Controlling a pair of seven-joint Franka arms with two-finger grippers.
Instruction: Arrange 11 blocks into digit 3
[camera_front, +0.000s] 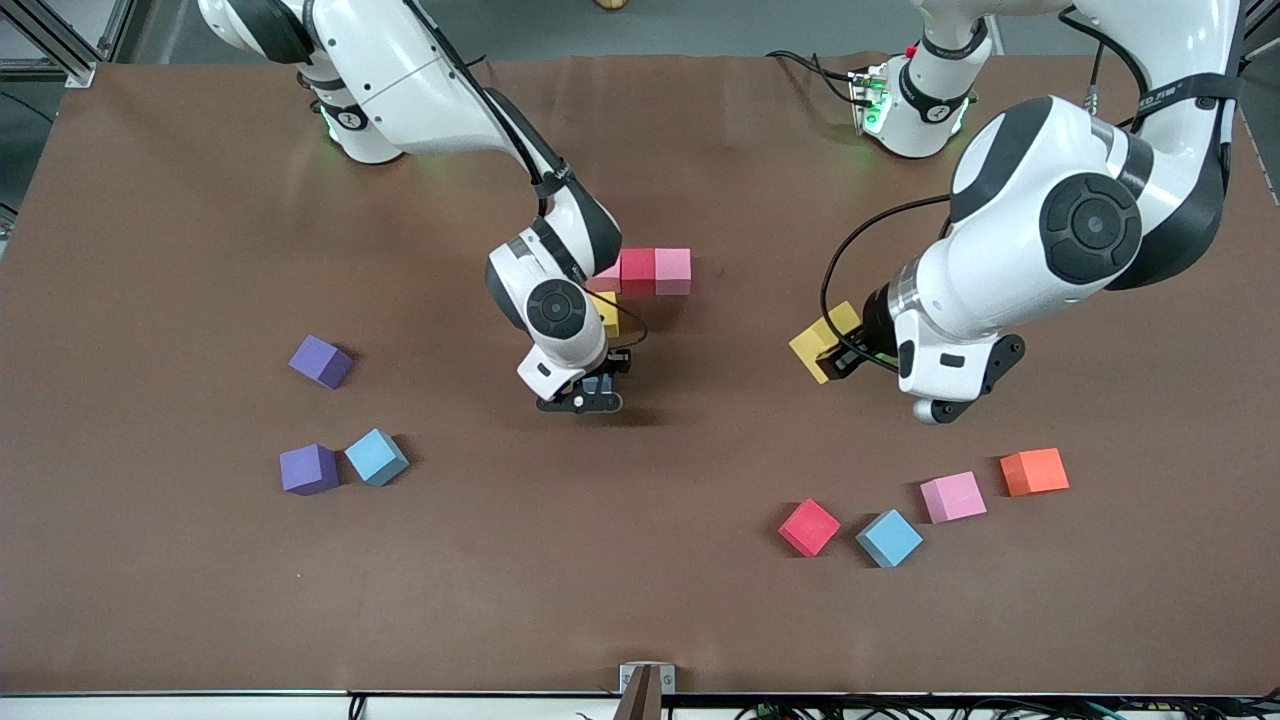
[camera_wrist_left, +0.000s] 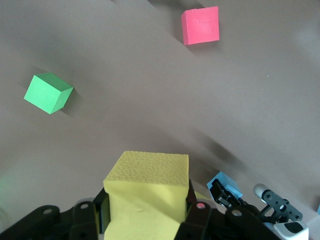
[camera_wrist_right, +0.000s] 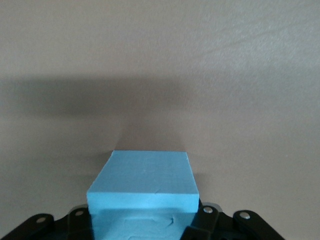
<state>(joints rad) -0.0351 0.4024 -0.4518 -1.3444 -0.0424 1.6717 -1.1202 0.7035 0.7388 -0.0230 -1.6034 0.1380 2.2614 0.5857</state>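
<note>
Two grippers (camera_wrist_left: 147, 220) (camera_wrist_right: 145, 225) each clamp one cube (camera_wrist_left: 147, 185) (camera_wrist_right: 145, 187), yellow and blue

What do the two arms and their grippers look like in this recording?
Both arms are glossy white with rounded shells and dark grey or black joint bands and round caps. Black cables run along each. The left gripper and right gripper are black with a white hand body. Green lights glow at both bases.
</note>
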